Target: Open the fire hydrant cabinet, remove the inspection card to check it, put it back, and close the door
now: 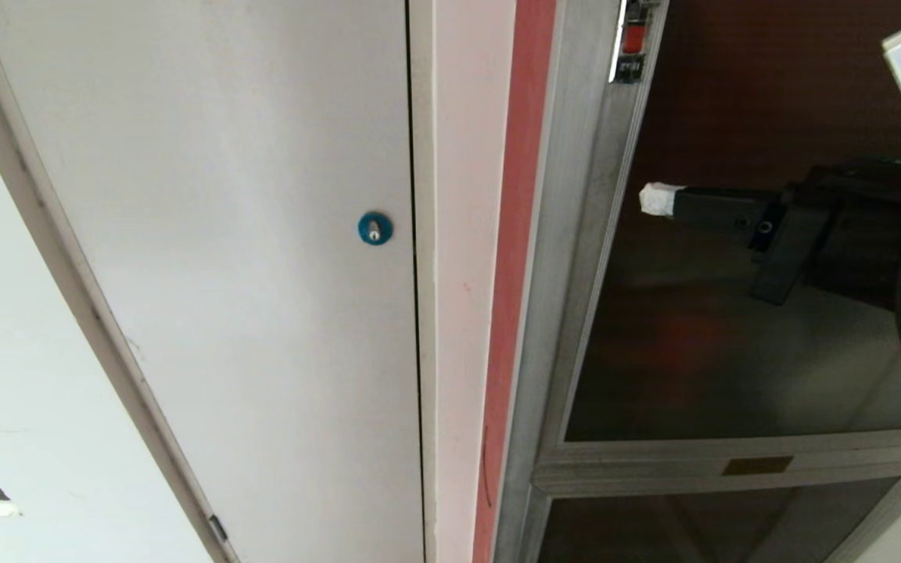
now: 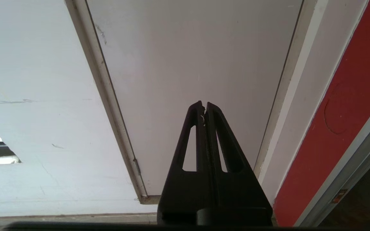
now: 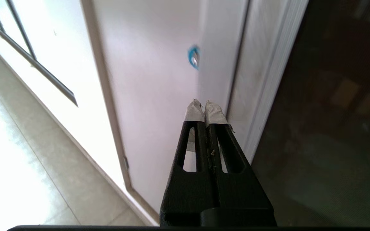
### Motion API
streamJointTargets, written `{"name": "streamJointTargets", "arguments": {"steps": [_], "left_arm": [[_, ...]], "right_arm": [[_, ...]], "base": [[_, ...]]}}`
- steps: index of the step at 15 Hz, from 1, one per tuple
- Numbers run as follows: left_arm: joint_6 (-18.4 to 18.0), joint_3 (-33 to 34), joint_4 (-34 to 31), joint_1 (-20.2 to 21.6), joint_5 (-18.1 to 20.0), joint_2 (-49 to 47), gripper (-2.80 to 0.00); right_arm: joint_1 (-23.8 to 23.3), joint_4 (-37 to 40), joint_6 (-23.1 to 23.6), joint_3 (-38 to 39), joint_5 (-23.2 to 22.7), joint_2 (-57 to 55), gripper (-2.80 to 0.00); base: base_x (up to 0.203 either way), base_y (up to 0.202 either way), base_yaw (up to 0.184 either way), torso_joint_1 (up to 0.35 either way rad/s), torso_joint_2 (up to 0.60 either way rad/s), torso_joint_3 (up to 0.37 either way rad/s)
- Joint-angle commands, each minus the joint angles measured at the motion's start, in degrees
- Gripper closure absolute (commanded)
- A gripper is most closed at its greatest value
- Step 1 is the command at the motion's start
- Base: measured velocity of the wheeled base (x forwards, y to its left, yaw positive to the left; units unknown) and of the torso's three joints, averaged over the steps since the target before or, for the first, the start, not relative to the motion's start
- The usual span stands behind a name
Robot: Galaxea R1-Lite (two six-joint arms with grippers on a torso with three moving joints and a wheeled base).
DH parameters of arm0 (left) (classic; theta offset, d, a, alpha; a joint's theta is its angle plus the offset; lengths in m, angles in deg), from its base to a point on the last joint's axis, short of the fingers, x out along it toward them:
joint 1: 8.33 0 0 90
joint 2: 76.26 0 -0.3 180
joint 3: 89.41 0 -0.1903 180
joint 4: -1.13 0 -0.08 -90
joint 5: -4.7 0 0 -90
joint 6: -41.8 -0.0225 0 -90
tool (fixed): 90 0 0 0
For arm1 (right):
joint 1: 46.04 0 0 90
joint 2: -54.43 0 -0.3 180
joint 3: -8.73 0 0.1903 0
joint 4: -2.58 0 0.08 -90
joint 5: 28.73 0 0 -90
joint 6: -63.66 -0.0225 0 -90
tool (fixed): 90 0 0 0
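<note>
White-taped right claw (image 1: 658, 199) pressed closed, empty, before the door (image 1: 732, 336).

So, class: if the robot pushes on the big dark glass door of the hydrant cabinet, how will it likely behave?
The door is probably stiff: glass in a silver metal frame. It would likely swing as one panel rather than flex. The smooth, reflective glass may be slippery for the right tool, whose taped tips are shut, so the frame seems the safer place to push.

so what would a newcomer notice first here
Probably the right end effector, its white-taped fingertips pressed shut, reaching in from the right across the dark tinted glass door of the fire hydrant cabinet. Next, the round blue lock on the plain white panel door to the left.
</note>
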Motion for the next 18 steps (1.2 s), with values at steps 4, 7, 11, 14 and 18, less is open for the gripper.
{"name": "streamJointTargets", "arguments": {"steps": [4,7,11,14,18], "left_arm": [[0.0,0.4,0.0,0.0,0.0,0.0,0.00],[0.0,0.4,0.0,0.0,0.0,0.0,0.00],[0.0,0.4,0.0,0.0,0.0,0.0,0.00],[0.0,0.4,0.0,0.0,0.0,0.0,0.00],[0.0,0.4,0.0,0.0,0.0,0.0,0.00]], "right_arm": [[2.2,0.0,-0.1,-7.3,3.6,3.5,0.00],[2.5,-0.1,-0.1,-13.7,4.1,1.2,0.00],[2.5,-0.1,0.0,-26.4,4.8,-5.9,0.00],[2.4,0.0,0.0,-36.0,5.8,-11.7,0.00],[2.4,-0.2,0.1,-47.0,9.3,-18.8,0.00]], "base": [[0.000,0.000,0.000,0.000,0.00,0.000],[0.000,0.000,0.000,0.000,0.00,0.000],[0.000,0.000,0.000,0.000,0.00,0.000],[0.000,0.000,0.000,0.000,0.00,0.000],[0.000,0.000,0.000,0.000,0.00,0.000]]}}
